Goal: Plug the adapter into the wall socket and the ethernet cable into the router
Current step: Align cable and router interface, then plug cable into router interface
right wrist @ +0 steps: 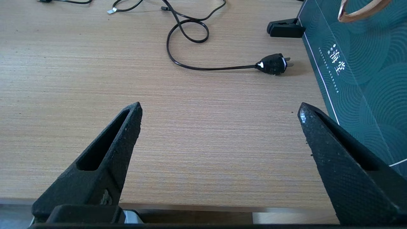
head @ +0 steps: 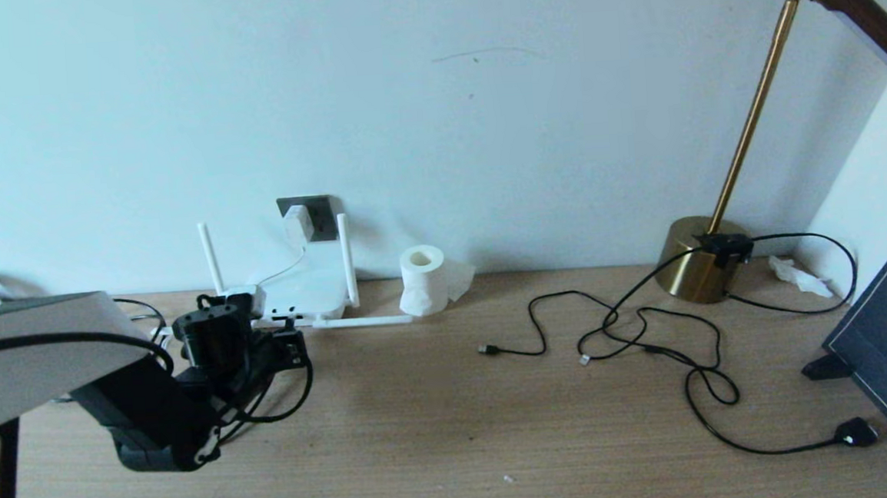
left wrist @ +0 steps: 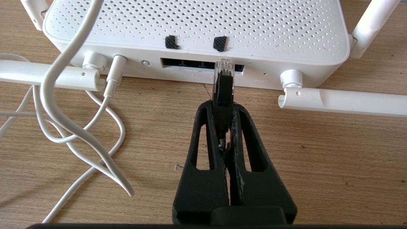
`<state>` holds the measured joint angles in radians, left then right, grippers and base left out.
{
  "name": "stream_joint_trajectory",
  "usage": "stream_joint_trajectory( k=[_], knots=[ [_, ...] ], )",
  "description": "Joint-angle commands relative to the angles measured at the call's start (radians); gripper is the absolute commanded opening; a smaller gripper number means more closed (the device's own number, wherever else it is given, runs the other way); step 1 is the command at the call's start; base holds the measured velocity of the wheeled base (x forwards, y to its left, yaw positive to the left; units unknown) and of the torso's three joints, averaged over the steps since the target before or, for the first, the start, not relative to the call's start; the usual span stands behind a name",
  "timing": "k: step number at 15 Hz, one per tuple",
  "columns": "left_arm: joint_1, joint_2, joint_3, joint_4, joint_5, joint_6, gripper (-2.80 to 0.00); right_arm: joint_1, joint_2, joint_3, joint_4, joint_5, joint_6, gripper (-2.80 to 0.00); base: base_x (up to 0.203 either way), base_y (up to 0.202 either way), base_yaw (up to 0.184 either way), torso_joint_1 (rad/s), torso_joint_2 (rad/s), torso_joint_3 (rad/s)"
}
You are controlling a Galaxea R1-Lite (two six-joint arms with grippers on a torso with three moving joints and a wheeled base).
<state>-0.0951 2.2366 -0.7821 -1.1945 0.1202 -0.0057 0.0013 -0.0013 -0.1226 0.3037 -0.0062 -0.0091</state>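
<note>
The router [left wrist: 197,22] is white, its top dotted with small holes, with two black tabs. The ethernet cable [left wrist: 223,89] is black with a clear plug tip. The adapter [head: 297,223] is white on the dark grey wall socket [head: 321,214]. The desk [right wrist: 190,111] shows light wood grain. Both claws, left claw [left wrist: 224,109] and right claw [right wrist: 219,109], are black.

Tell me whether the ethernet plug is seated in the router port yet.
Not yet. The left gripper holds the ethernet cable with its clear tip just at the router port opening, the plug body wholly outside.
</note>
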Motion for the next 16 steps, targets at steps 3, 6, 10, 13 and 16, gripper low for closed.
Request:
stream_joint_trajectory(
  k=[3, 6, 10, 13, 16],
  knots=[
    [0.000, 0.005, -0.002, -0.007, 0.001, 0.000, -2.80, 0.000, 0.001, 0.000, 0.002, 0.000, 0.000, 0.00, 0.000, 0.000, 0.000, 0.000, 0.00, 0.000],
    [0.000, 0.008, -0.002, -0.007, 0.001, 0.000, -2.80, 0.000, 0.001, 0.000, 0.002, 0.000, 0.000, 0.00, 0.000, 0.000, 0.000, 0.000, 0.00, 0.000],
    [0.000, 0.008, -0.002, -0.007, 0.001, 0.000, -2.80, 0.000, 0.001, 0.000, 0.002, 0.000, -0.002, 0.00, 0.000, 0.000, 0.000, 0.000, 0.00, 0.000],
    [0.000, 0.008, -0.002, -0.007, 0.001, 0.000, -2.80, 0.000, 0.001, 0.000, 0.002, 0.000, -0.001, 0.00, 0.000, 0.000, 0.000, 0.000, 0.00, 0.000],
    [0.000, 0.008, -0.001, -0.007, 0.001, 0.000, -2.80, 0.000, 0.001, 0.000, 0.002, 0.000, 0.000, 0.00, 0.000, 0.000, 0.000, 0.000, 0.00, 0.000]
  ],
)
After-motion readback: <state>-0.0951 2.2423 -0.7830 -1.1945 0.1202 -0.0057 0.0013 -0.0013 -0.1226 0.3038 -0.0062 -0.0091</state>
